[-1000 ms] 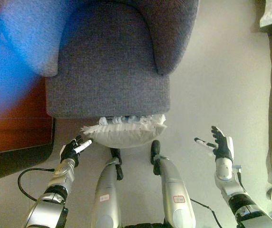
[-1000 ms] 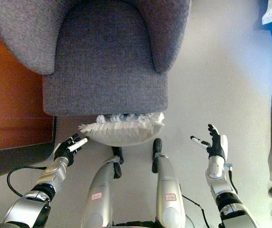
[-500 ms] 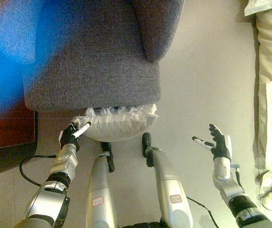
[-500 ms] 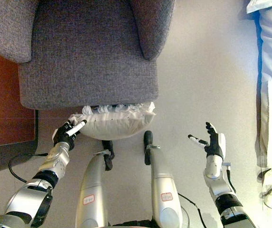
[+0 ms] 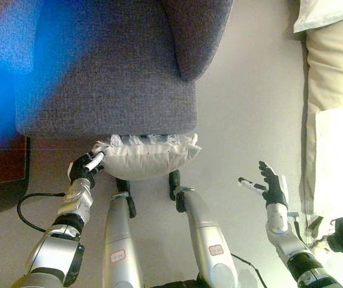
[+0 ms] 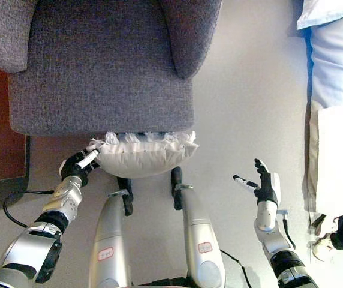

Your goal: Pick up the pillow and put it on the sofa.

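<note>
While lying on the floor against the sofa (image 6: 99, 66) front, pillow (image 6: 141, 153) sits just right of the left hand (image 6: 75, 167). Fingers curled at its frilled corner, seemingly pinching it for the lift. Well off to the right, right hand (image 6: 264, 187) spread, holding nothing, ready to support.

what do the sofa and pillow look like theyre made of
Sofa: grey woven upholstery, going by its coarse flecked weave and matte look. Pillow: white cloth, probably soft-filled, since it bulges and its edge is ruffled.
</note>
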Tool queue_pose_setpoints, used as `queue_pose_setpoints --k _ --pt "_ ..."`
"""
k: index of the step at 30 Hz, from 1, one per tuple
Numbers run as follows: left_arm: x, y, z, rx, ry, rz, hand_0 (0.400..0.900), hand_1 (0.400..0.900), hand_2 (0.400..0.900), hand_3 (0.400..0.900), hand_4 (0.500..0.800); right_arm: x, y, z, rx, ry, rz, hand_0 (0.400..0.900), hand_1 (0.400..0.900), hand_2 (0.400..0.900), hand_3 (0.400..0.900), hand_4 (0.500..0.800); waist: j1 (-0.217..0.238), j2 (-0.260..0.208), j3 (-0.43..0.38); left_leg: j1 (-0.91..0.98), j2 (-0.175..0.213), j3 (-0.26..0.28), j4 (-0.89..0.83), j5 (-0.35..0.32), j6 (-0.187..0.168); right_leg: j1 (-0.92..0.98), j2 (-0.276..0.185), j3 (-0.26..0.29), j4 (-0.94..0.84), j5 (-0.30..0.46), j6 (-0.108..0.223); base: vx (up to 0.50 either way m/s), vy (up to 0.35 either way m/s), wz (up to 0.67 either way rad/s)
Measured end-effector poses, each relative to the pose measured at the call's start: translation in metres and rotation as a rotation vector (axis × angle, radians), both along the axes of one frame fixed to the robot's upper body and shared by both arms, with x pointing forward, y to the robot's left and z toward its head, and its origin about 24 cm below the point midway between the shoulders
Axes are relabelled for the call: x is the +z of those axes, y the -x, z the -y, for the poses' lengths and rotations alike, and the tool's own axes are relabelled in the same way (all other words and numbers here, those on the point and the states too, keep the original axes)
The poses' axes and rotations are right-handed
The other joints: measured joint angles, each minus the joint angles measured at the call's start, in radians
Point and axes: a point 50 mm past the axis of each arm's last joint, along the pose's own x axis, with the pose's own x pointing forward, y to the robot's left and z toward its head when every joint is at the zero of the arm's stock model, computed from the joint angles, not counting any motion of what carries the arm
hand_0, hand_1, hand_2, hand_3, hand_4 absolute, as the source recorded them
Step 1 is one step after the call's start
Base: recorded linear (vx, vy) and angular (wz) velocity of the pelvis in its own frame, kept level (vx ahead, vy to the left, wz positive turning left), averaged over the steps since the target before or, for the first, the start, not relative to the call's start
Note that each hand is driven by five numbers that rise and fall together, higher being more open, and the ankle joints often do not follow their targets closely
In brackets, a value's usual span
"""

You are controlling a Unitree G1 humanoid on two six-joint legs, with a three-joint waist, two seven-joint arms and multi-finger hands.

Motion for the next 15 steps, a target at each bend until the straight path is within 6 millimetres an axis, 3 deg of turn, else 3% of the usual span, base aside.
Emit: queue_pose_setpoints --k 15 --pt "-0.0058 0.0036 -0.0006 -0.011 0.004 -0.03 0.4 0.4 0.4 0.4 0.5 -0.0032 0.0028 -0.0022 0.009 -0.01 -0.008 0.9 0.9 0.9 0.9 0.8 -0.018 -0.011 -0.001 0.054 0.0 0.022 -0.03 -0.005 0.002 0.044 0.003 0.019 -0.035 0.005 0.007 -0.01 0.009 -0.02"
